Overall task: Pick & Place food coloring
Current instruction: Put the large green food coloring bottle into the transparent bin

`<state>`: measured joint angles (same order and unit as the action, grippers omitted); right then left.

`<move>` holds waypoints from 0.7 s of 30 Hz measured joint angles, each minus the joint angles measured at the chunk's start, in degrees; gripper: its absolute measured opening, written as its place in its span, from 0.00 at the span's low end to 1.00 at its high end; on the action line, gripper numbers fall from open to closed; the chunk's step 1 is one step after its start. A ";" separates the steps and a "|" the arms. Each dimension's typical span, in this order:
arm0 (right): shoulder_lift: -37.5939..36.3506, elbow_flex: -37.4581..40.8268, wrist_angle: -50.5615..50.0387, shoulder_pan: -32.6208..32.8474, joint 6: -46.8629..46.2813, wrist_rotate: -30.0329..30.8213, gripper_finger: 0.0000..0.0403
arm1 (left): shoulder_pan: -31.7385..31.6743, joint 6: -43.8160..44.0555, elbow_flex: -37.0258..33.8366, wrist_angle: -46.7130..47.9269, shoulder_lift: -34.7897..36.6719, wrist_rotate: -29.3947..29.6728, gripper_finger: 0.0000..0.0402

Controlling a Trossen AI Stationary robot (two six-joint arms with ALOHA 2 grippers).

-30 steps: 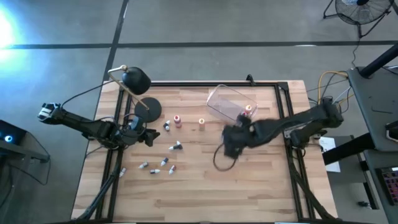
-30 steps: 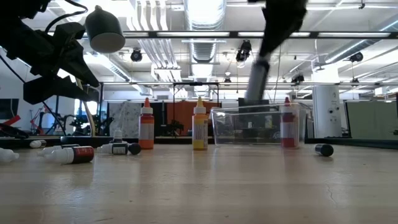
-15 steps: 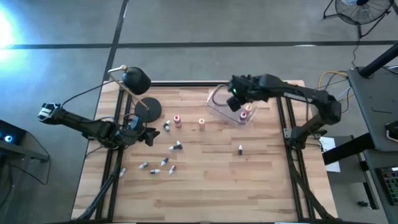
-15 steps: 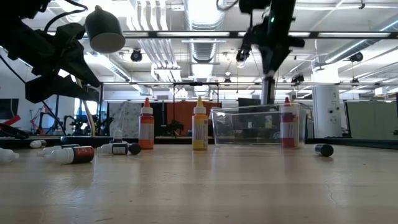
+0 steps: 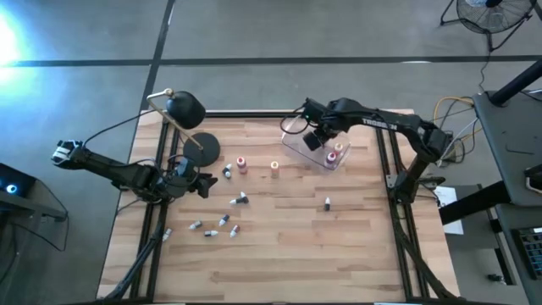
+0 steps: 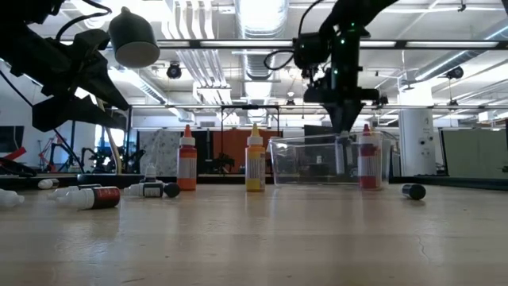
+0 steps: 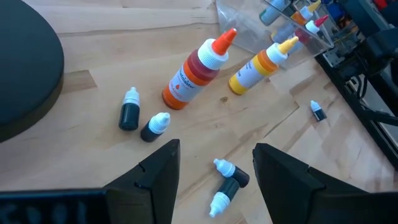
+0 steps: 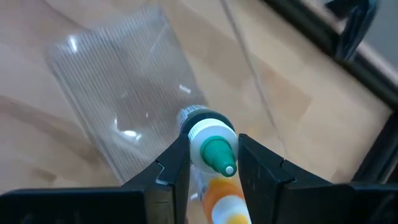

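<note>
My right gripper (image 5: pixel 315 138) hangs over the clear tub (image 5: pixel 298 135) at the table's far side, shut on a small food coloring bottle (image 8: pixel 212 144) with a green pointed cap and white collar. In the low view the gripper (image 6: pixel 347 121) stands just above the tub's rim (image 6: pixel 317 141). Bottles (image 5: pixel 337 151) stand inside the tub. A red bottle (image 5: pixel 241 164) and an orange one (image 5: pixel 275 168) stand upright on the table. Several tiny bottles (image 5: pixel 224 222) lie on their sides. My left gripper (image 7: pixel 214 165) waits open at the table's left, above two tiny dark bottles (image 7: pixel 225 186). My right gripper pinches the bottle at its white collar (image 8: pixel 205 134) between the two fingers (image 8: pixel 175 167). The fingers come from above, pointing steeply down. The bottle is lowered into the tub, its green tip turned toward the wrist. Whether the orange shape (image 8: pixel 227 202) behind belongs to it, I cannot tell.
A black desk lamp stands at the far left, its head (image 5: pixel 186 108) over its round base (image 5: pixel 203 148). One dark tiny bottle (image 5: pixel 328 203) lies alone right of the middle. The near half of the wooden table (image 5: pixel 279 263) holds only several tiny bottles, at its left.
My right gripper has swung from the table's middle toward the far edge with the bottle. It has rolled about and sunk a little, and it now hangs over the tub. The bottles on the table and my left gripper have kept still.
</note>
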<state>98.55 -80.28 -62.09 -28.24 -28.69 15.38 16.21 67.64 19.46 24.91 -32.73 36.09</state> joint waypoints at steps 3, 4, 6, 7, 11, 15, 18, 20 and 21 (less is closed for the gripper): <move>-0.29 2.02 0.25 -0.64 -0.68 -2.01 0.25 | 0.00 0.02 0.00 -0.03 0.00 -0.02 0.44; -0.52 2.74 0.35 -0.76 -0.78 -2.47 0.25 | 0.00 0.04 0.00 -0.04 0.00 -0.02 0.44; -0.90 4.08 0.59 -0.95 -0.90 -3.26 0.25 | 0.00 0.04 0.00 -0.04 0.00 -0.02 0.44; -1.07 4.69 1.04 -0.97 -0.91 -3.65 0.25 | 0.00 0.04 0.00 -0.04 0.00 -0.03 0.44; -1.31 5.69 1.87 -0.91 -1.10 -3.47 0.30 | 0.00 0.07 0.00 -0.07 0.00 -0.03 0.44; -1.36 5.62 2.25 -0.91 -1.16 -1.77 0.39 | 0.00 0.09 0.00 -0.07 0.00 -0.04 0.44; -1.69 5.16 1.39 -0.91 -1.03 -0.15 0.46 | 0.00 0.11 0.00 -0.07 0.00 -0.06 0.44; -2.35 4.54 0.50 -0.89 -0.19 1.15 0.50 | 0.00 0.11 0.00 -0.07 0.00 -0.06 0.44; -2.82 4.18 0.14 -0.83 0.75 2.16 0.52 | 0.00 0.11 0.00 -0.07 0.00 -0.06 0.44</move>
<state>95.72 -76.10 -61.95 -29.07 -27.94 17.55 16.21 67.75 19.46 24.84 -32.73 36.03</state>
